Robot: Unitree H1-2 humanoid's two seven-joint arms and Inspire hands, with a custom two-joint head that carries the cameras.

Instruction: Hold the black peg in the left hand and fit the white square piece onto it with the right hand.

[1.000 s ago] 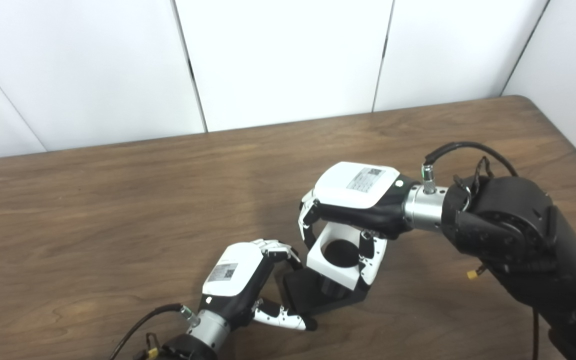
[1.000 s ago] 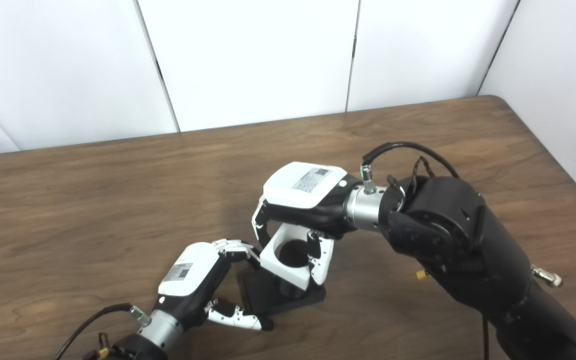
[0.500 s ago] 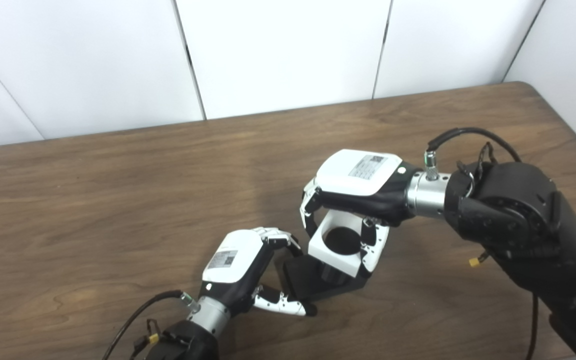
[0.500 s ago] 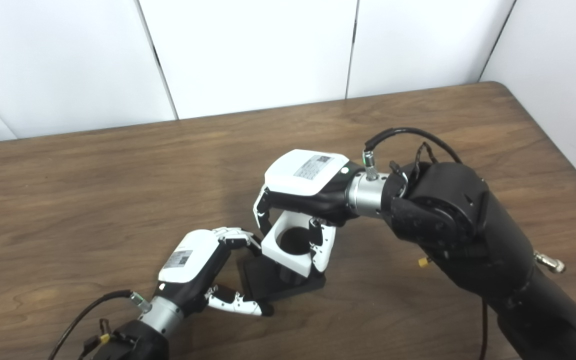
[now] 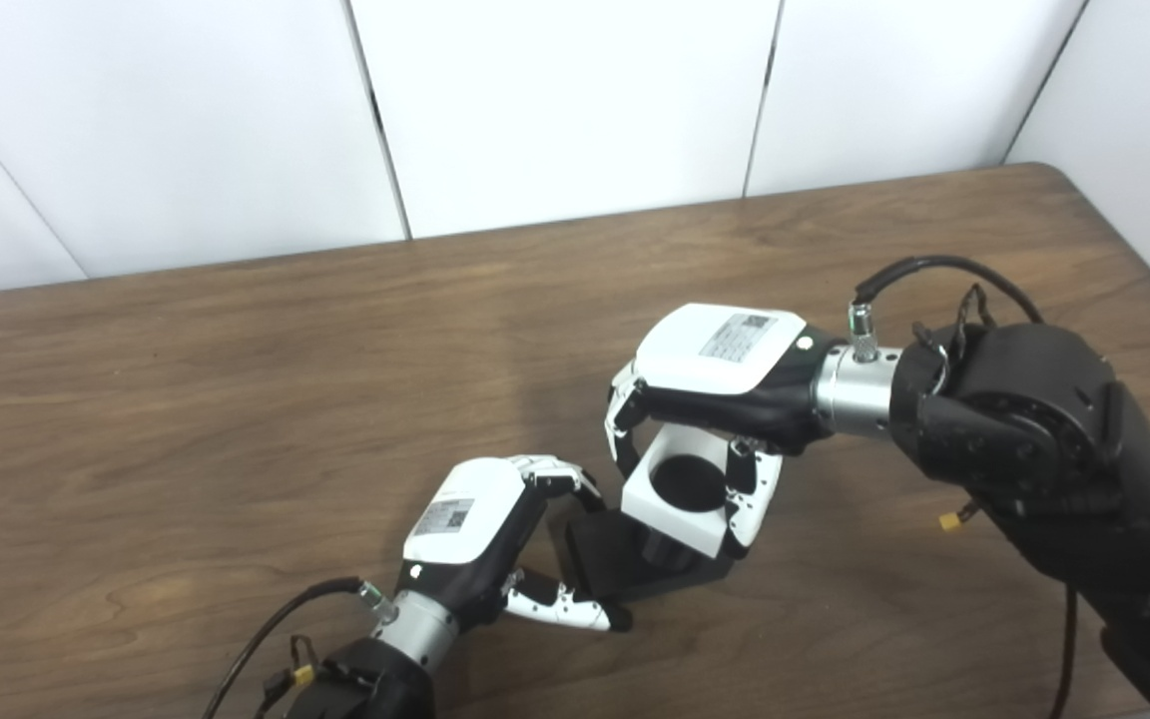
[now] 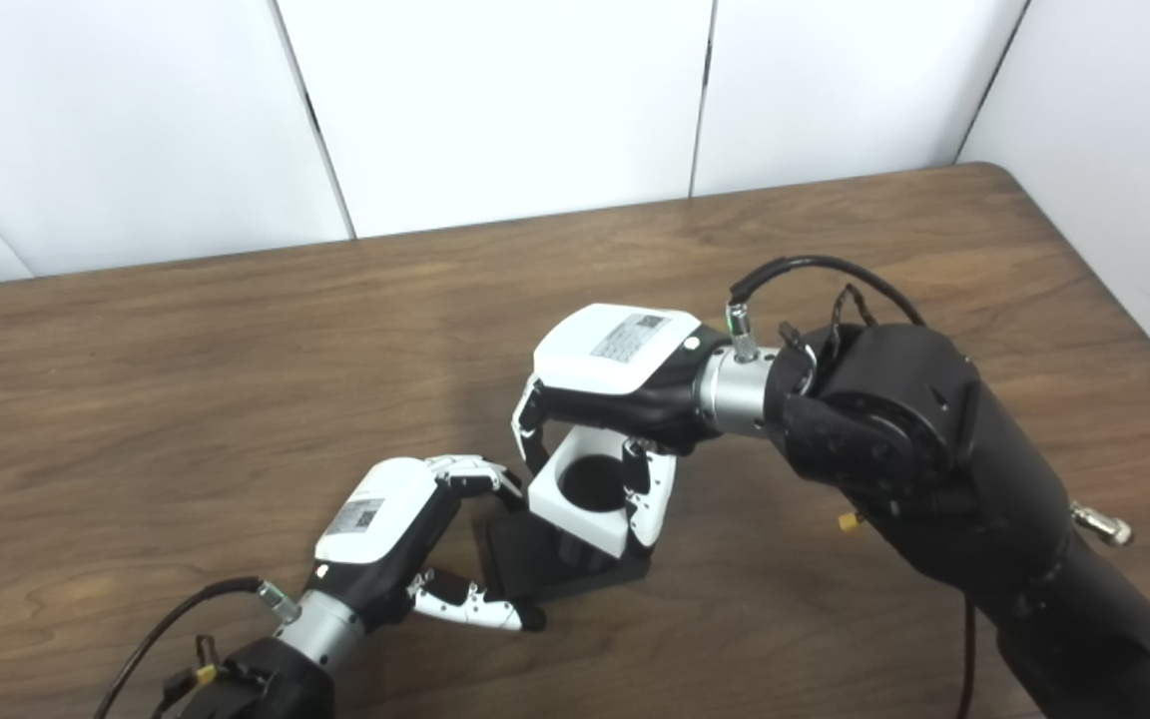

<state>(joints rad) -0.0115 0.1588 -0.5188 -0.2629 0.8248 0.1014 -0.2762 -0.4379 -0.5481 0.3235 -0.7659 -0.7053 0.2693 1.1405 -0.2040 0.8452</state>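
Two hands meet near the front middle of your brown wooden table [image 5: 236, 399]. Your left hand [image 5: 480, 544] has its fingers [image 5: 555, 477] curled over the far edge and its thumb against the near edge of the flat black square base [image 5: 603, 569], pinching it where it lies on the wood. Your right hand [image 5: 710, 384] reaches in from the right, its fingers [image 5: 623, 424] on the left side and its thumb on the right side of the white square block with a round hole [image 5: 680, 494], gripping it. You see the block tilted, sitting over the short black round peg [image 5: 657, 547] that rises from the base; only a little of the peg shows beneath it, and you cannot tell how far down it is seated
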